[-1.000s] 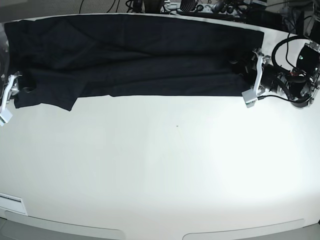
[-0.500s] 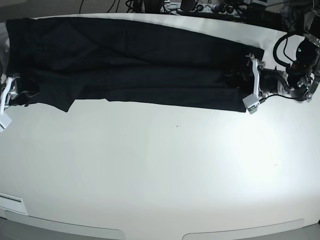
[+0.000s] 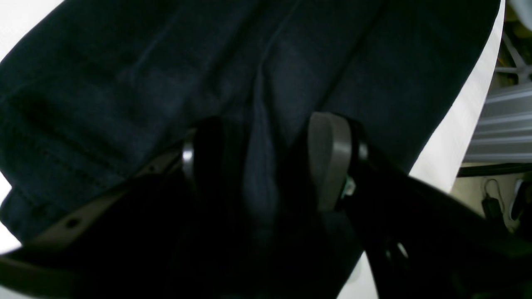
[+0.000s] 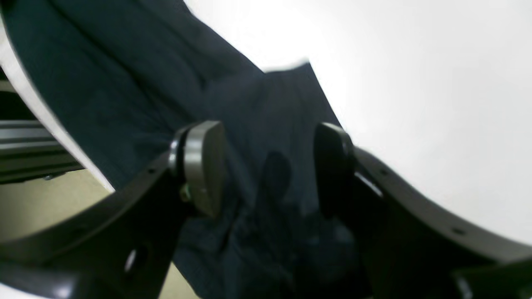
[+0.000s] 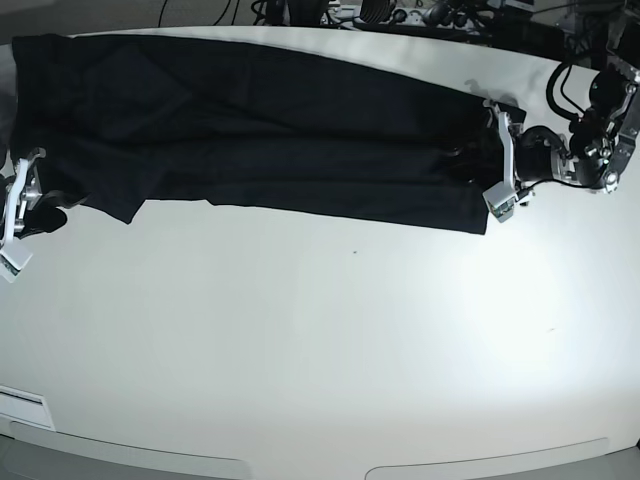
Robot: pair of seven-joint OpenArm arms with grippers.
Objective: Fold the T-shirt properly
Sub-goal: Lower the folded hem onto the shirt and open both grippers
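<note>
On the left of the base view your right gripper point(image 5: 15, 215) sits at the end of the T-shirt point(image 5: 260, 140), which lies as a long black band across the far part of the bench point(image 5: 330, 340). The right wrist view shows cloth lying below the pads point(image 4: 203, 166), and the pads stand visibly apart, so it is not pinched yet. Close that gripper on the cloth before you pull.

Across the middle, the band's near edge slants and a sleeve-like corner hangs lower at the left end. Keep even tension from both ends so the fold line runs straight.

On the right, your left gripper point(image 5: 503, 160) is above the other end. The wrist view shows a ridge of fabric below its pads point(image 3: 328, 158), again with a gap, so it holds nothing yet. Close firmly on all layers here, near the edge, and move both arms together at equal height, or one layer may slip out and skew the fold
</note>
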